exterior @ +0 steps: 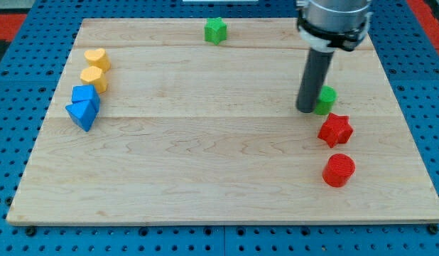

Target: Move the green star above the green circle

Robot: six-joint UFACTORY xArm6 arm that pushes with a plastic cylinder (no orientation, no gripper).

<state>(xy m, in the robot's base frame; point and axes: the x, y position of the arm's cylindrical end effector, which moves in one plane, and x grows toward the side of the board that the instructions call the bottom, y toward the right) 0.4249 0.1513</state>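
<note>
Beside green circle [326, 100] (touching) my tip [305, 109], green star [215, 30] well apart

Wide open wood across the mid board [205, 163], from the blue blocks [83, 107] & yellow blocks [95, 67] at the view's left to the right-side cluster. Right side crowded: my tip [305, 109] touching the green circle [326, 100], w/ red star [336, 130] just below and red cylinder [339, 170] below that. Green star [215, 30] alone by the top edge, free lane btwn it & the rod.
</note>
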